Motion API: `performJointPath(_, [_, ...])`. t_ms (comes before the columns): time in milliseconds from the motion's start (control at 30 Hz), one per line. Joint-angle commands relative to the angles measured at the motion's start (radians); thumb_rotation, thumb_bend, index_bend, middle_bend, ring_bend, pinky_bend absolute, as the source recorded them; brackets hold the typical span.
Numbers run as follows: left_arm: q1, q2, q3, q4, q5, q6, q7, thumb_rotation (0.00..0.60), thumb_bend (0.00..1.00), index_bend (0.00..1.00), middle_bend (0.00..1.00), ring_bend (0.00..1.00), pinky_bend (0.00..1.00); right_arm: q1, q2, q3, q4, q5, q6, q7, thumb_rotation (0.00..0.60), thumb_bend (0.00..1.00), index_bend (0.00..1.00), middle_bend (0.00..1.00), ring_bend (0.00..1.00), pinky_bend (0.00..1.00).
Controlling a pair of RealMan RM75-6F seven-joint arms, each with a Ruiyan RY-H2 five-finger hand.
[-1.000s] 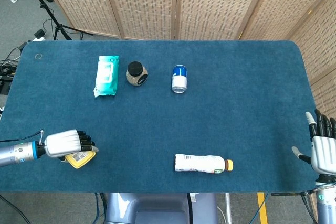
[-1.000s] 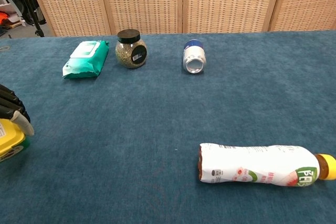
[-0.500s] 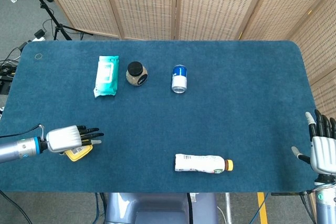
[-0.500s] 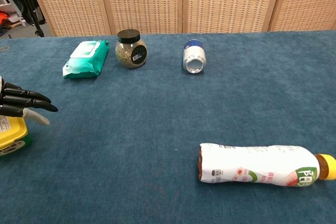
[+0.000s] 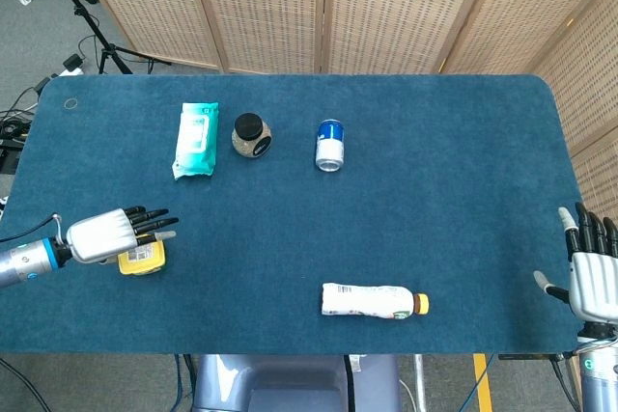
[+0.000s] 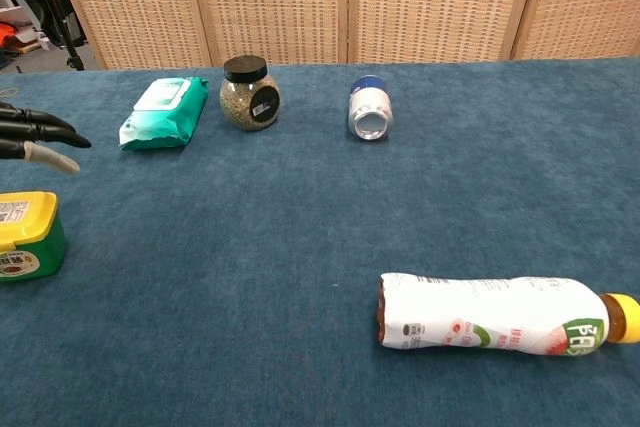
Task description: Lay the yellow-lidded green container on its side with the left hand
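Observation:
The green container with a yellow lid (image 5: pixel 142 260) sits near the table's front left. In the chest view the container (image 6: pixel 28 237) stands with its lid on top and its green body below. My left hand (image 5: pixel 108 234) hovers just behind and above it with fingers stretched out and apart, holding nothing and not touching it. Only the fingertips (image 6: pixel 45 137) of that hand show at the left edge of the chest view. My right hand (image 5: pixel 591 272) is open, fingers spread, off the table's front right corner.
A teal wipes pack (image 5: pixel 196 138), a dark-lidded jar (image 5: pixel 251 135) and a blue can (image 5: pixel 330 145) on its side line the far half of the blue table. A white bottle with an orange cap (image 5: pixel 372 299) lies on its side near the front edge.
My left hand let go of the container, opened its fingers and drew back and up. The container, first tilted in the grip, now rests free on the table.

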Motion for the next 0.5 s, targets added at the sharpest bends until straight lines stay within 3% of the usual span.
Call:
performJointPath(33, [0.023, 0.038, -0.033, -0.034, -0.046, 0.058, -0.061, 0.6, 0.0, 0.02, 0.0, 0.0, 0.29, 0.0, 0.004, -0.002, -0.004, -0.004, -0.002, 0.006, 0.6, 0.0, 0.0, 0.0, 0.0, 0.0])
performJointPath(167, [0.064, 0.087, -0.066, -0.078, -0.094, 0.136, -0.124, 0.6, 0.0, 0.02, 0.0, 0.0, 0.29, -0.001, 0.009, -0.005, -0.01, -0.01, -0.004, 0.016, 0.6, 0.0, 0.0, 0.0, 0.0, 0.0])
performJointPath(300, [0.093, 0.118, -0.089, -0.15, -0.135, 0.133, -0.179, 0.6, 0.0, 0.02, 0.0, 0.0, 0.29, 0.0, 0.013, -0.009, -0.013, -0.015, -0.007, 0.021, 0.6, 0.0, 0.0, 0.0, 0.0, 0.0])
performJointPath(400, [0.115, 0.174, -0.097, -0.309, -0.182, 0.046, -0.238, 0.6, 0.0, 0.02, 0.0, 0.0, 0.29, -0.001, 0.016, -0.013, -0.019, -0.025, -0.006, 0.028, 0.6, 0.0, 0.0, 0.0, 0.0, 0.0])
performJointPath(500, [0.112, 0.254, -0.089, -0.522, -0.217, -0.086, -0.191, 0.6, 0.0, 0.08, 0.0, 0.0, 0.26, -0.002, 0.021, -0.017, -0.024, -0.032, -0.005, 0.034, 0.6, 0.0, 0.0, 0.0, 0.0, 0.0])
